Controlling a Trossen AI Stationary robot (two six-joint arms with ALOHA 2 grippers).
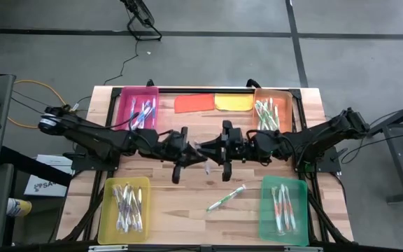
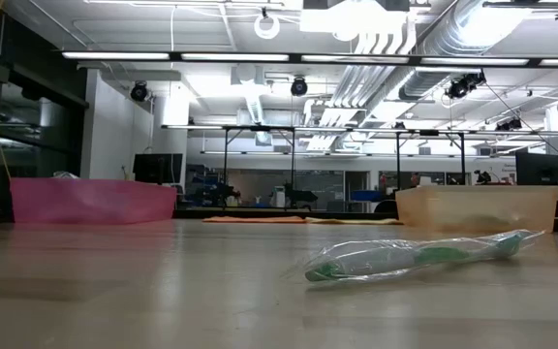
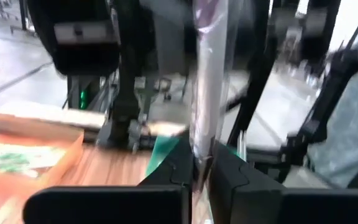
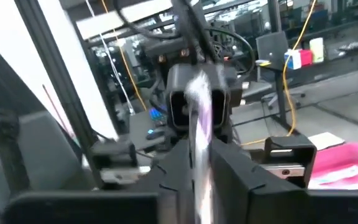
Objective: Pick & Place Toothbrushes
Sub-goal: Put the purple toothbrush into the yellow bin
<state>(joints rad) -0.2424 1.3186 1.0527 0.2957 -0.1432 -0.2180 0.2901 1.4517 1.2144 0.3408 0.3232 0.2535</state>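
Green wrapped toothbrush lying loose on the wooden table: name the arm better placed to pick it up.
Right, probably. The green wrapped toothbrush lies on the right gripper's side, toward the green plastic tray. Both it and the left gripper currently clamp a purple wrapped toothbrush.

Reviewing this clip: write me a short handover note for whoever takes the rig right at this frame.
Left gripper and right gripper meet above mid-table, both shut on one wrapped purple toothbrush held between them, apparently a handover.
One wrapped green toothbrush lies loose on the table, near the green tray.
Already sorted: toothbrushes lie in the pink tray, orange tray, yellow tray and green tray.
Left: finish the handover and bin the purple one, probably in the yellow tray, then pick up the green one.
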